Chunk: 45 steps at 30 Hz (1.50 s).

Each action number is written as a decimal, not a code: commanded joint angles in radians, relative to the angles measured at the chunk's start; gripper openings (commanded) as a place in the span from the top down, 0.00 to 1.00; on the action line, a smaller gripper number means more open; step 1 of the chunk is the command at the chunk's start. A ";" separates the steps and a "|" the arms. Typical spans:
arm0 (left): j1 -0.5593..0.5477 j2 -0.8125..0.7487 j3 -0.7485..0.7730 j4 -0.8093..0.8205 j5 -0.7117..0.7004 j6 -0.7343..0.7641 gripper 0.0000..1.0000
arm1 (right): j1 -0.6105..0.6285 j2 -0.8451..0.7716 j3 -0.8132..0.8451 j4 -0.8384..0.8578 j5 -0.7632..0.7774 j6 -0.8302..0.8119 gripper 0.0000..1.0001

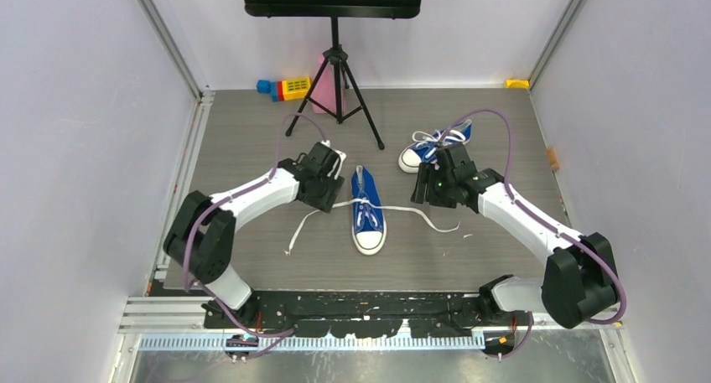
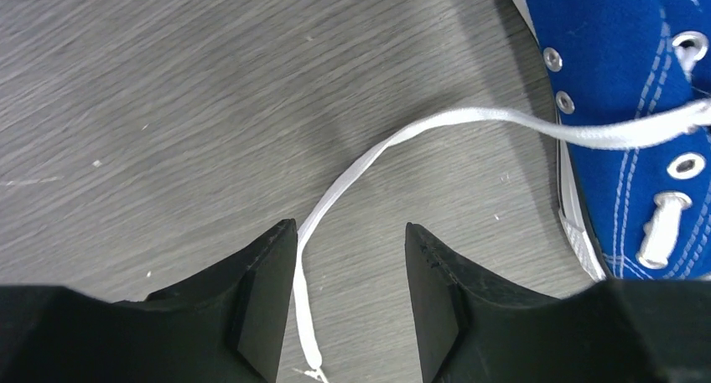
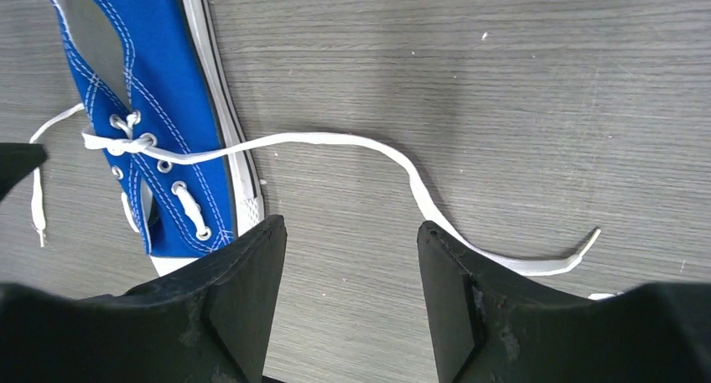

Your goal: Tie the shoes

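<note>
One blue shoe (image 1: 367, 215) lies mid-table with its white toe cap toward the near edge. Its white laces are crossed once over the tongue (image 3: 126, 140) and trail out to both sides. My left gripper (image 1: 329, 195) hovers just left of this shoe (image 2: 620, 64). It (image 2: 350, 232) is open and grips nothing, and the left lace (image 2: 335, 190) lies on the table along its left finger. My right gripper (image 1: 423, 194) (image 3: 350, 228) stands open and empty right of the shoe (image 3: 151, 90), the right lace (image 3: 335, 138) curving past it. The second shoe (image 1: 432, 147) lies behind the right gripper.
A black tripod stand (image 1: 335, 90) stands at the back centre, with coloured toy blocks (image 1: 289, 87) beside its legs. A yellow piece (image 1: 517, 83) sits in the back right corner and a small brown one (image 1: 552, 158) by the right wall. White walls close in both sides.
</note>
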 commanded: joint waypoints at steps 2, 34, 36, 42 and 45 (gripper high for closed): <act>0.001 0.101 0.060 0.007 0.078 0.067 0.48 | -0.003 -0.045 0.054 -0.015 -0.018 -0.017 0.35; 0.012 -0.162 -0.212 0.484 0.147 -0.153 1.00 | 0.194 0.207 0.272 0.184 -0.259 -0.032 0.46; 0.016 -0.164 -0.216 0.494 0.139 -0.171 1.00 | 0.194 0.235 0.287 0.215 -0.275 -0.039 0.47; 0.042 -0.174 -0.246 0.565 0.188 -0.221 1.00 | 0.194 0.324 0.330 0.286 -0.331 -0.082 0.48; 0.044 -0.175 -0.256 0.576 0.205 -0.231 1.00 | 0.194 0.372 0.356 0.300 -0.329 -0.090 0.48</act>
